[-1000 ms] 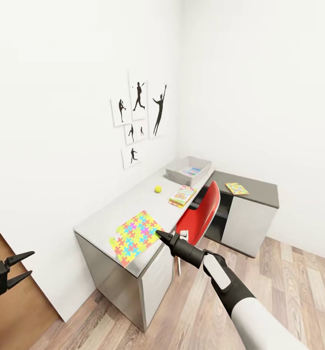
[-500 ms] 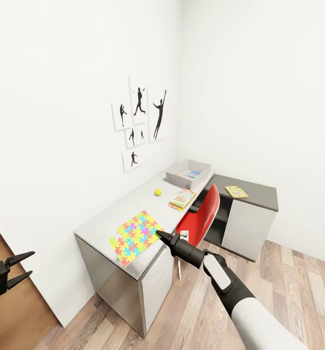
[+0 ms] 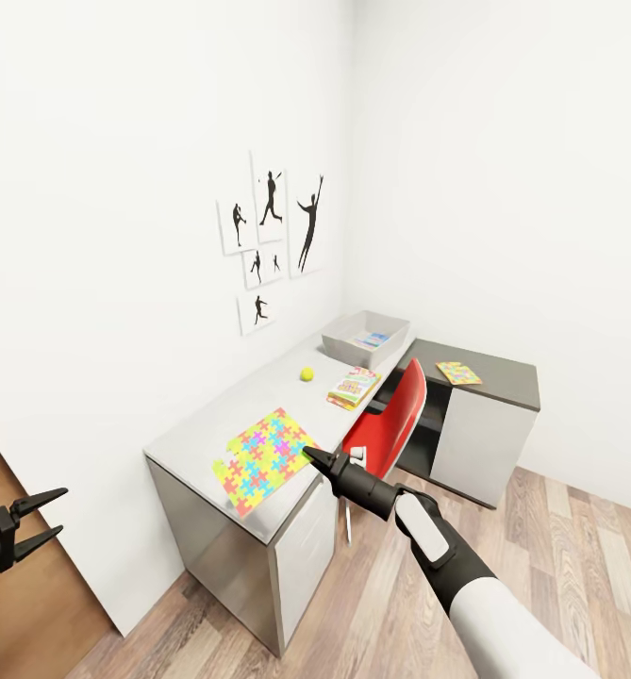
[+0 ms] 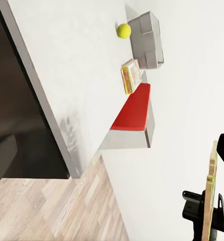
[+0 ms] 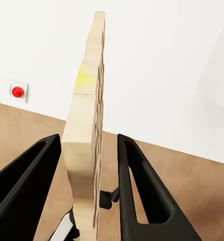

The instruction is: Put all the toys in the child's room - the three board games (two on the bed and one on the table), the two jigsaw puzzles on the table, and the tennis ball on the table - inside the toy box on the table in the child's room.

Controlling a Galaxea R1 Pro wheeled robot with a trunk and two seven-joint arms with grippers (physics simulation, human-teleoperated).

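Right gripper (image 3: pixel 307 454) jaws pinching jigsaw puzzle (image 3: pixel 261 460) by its right edge, board slanting over near tabletop (image 3: pixel 258 391), right wrist view catches it edge-on, left gripper (image 3: pixel 53 515) jaws spread.

A multicoloured jigsaw puzzle (image 3: pixel 261 459) overhangs the table (image 3: pixel 230 410) edge, pinched by the right tool (image 3: pixel 307 454).

Kid's bedroom/study corner; sports-silhouette pics (image 3: pixel 270 240) on wall, desk (image 3: pixel 258 396) w/ puzzle (image 3: pixel 261 459), red chair (image 3: pixel 395 415).
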